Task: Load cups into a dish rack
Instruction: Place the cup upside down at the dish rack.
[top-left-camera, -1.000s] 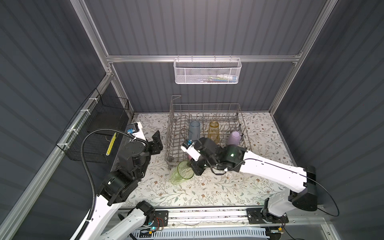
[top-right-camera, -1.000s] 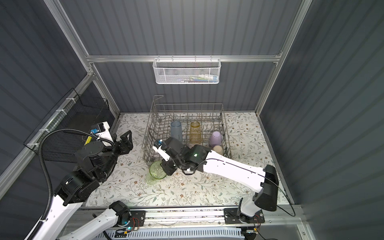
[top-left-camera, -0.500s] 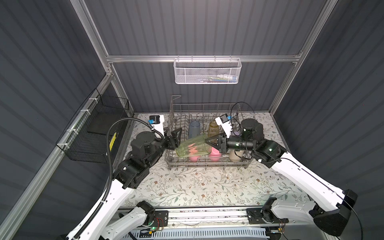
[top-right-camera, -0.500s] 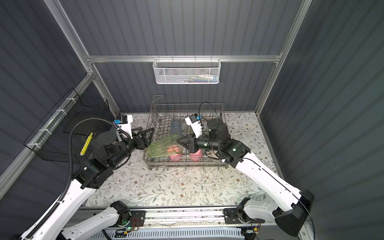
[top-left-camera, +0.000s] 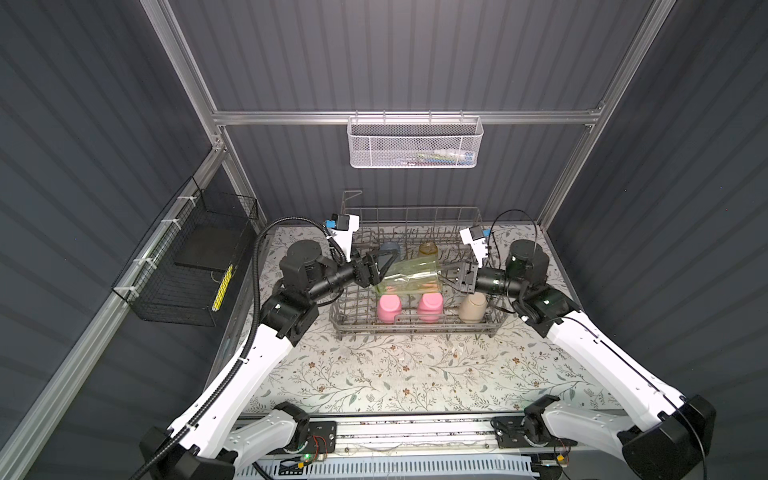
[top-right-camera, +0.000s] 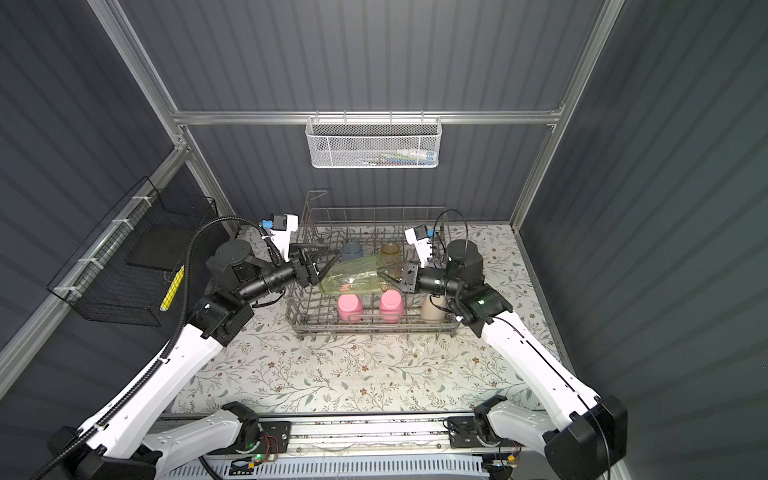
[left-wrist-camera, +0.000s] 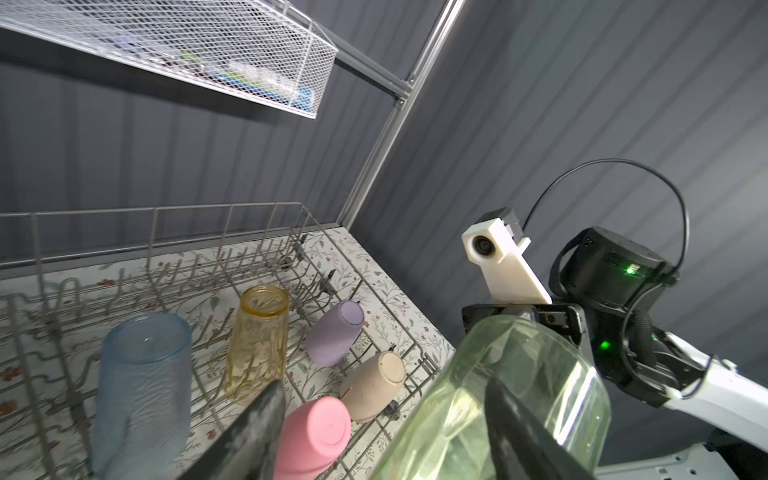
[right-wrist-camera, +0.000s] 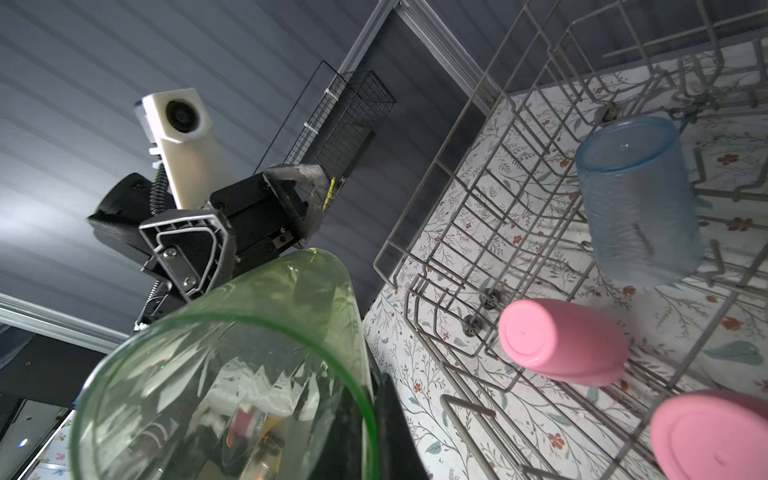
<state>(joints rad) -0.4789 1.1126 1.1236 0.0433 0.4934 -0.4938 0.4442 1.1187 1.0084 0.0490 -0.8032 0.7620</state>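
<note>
Green translucent textured tumbler (top-left-camera: 411, 274) is seen in both top views, lying level in the air above the middle of the grey wire dish rack (top-left-camera: 415, 328). Right gripper (top-left-camera: 444, 275) is closed on the wall at the open rim. Left gripper (top-left-camera: 384, 272) is spread wide about the base end. In the rack's near row, two pink opaque tumblers (top-left-camera: 389, 308) (top-left-camera: 429, 306) and a beige tumbler (top-left-camera: 472, 309) are set bottom-up. A blue textured tumbler (top-left-camera: 390, 249) and an amber tumbler (top-left-camera: 428, 249) are set behind them.

Left wrist view: one left finger (left-wrist-camera: 523, 436) overlaps the green wall, and contact cannot be told. The other finger is parted from it by a clear gap. A lavender tumbler (left-wrist-camera: 334, 332) is racked beside the beige.

Right wrist view: the green rim is pinched, with one dark finger (right-wrist-camera: 390, 424) outside it.
</note>
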